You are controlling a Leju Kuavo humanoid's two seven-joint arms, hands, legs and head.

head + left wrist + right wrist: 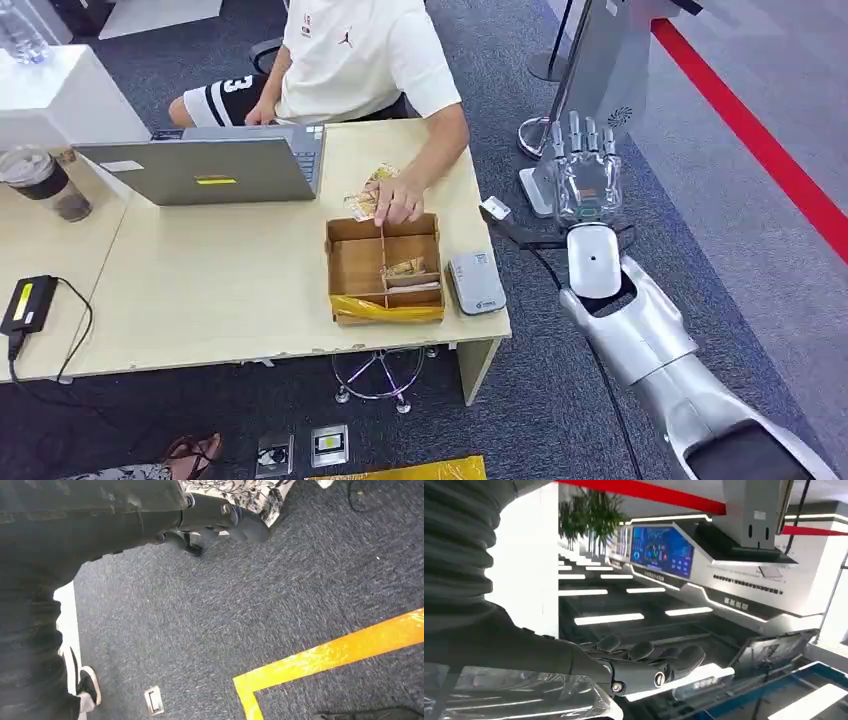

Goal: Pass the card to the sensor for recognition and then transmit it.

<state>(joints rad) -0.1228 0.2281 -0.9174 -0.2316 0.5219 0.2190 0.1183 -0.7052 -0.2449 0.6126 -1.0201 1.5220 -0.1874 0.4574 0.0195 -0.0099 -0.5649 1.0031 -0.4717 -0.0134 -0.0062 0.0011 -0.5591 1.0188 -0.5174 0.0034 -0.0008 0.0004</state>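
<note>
Wooden desk (230, 290) spans the left and centre of the head view on dark grey carpet (560, 400); a red floor stripe (760, 150) runs along the right. A person in a white T-shirt (350, 50) sits at the far side of the desk behind an open grey laptop (210, 165). Right arm (650, 350) extends forward, off the desk's right end and above the carpet. Right hand (588, 180) is raised with palm away from the camera, fingers straight and apart, nothing held; a clear plastic cover wraps it. Right wrist view shows the same hand (644, 665) with fingers extended and nothing in them. Cardboard divided box (385, 268) sits near the desk's right front edge; cards (405, 270) lie in its compartments, and a yellow item lies along its near side. The person's hand (395, 200) rests at the box's far rim, over a small stack of cards (365, 195) on the desk. The grey card sensor (475, 283) lies just beside the box on its right. A lidded drink cup (40, 180) stands left of the laptop; a black power adapter (28, 303) lies at the desk's left front. Left hand (220, 522), in the left wrist view, hangs over carpet with orange floor tape (325, 655); its dark fingers are extended, holding nothing.
</note>
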